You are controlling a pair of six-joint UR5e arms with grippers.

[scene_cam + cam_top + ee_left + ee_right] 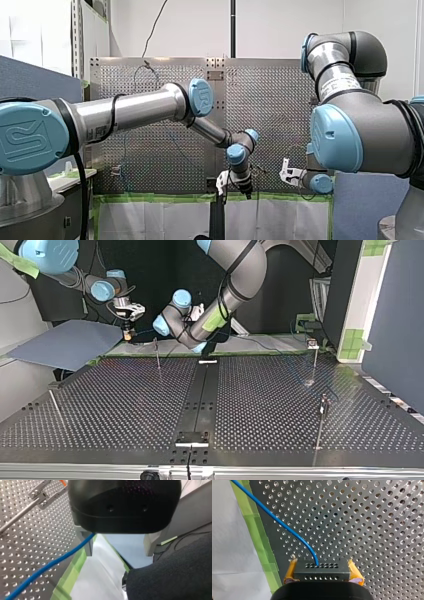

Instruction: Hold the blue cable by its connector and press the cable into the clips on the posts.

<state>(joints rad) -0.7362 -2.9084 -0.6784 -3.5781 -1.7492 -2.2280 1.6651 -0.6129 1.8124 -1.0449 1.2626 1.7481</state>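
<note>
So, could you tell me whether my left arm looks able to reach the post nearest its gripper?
Probably yes: in the left wrist view the post stands close beside my left gripper, with only bare table between them. The gripper is open, and the blue cable runs by it.

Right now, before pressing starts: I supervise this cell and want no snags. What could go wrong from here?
1. My left gripper is open; the blue cable only runs past one finger, so it may slide free.
2. The cable bends where it leaves the connector in my right gripper; a hard pull could strain it.
</note>
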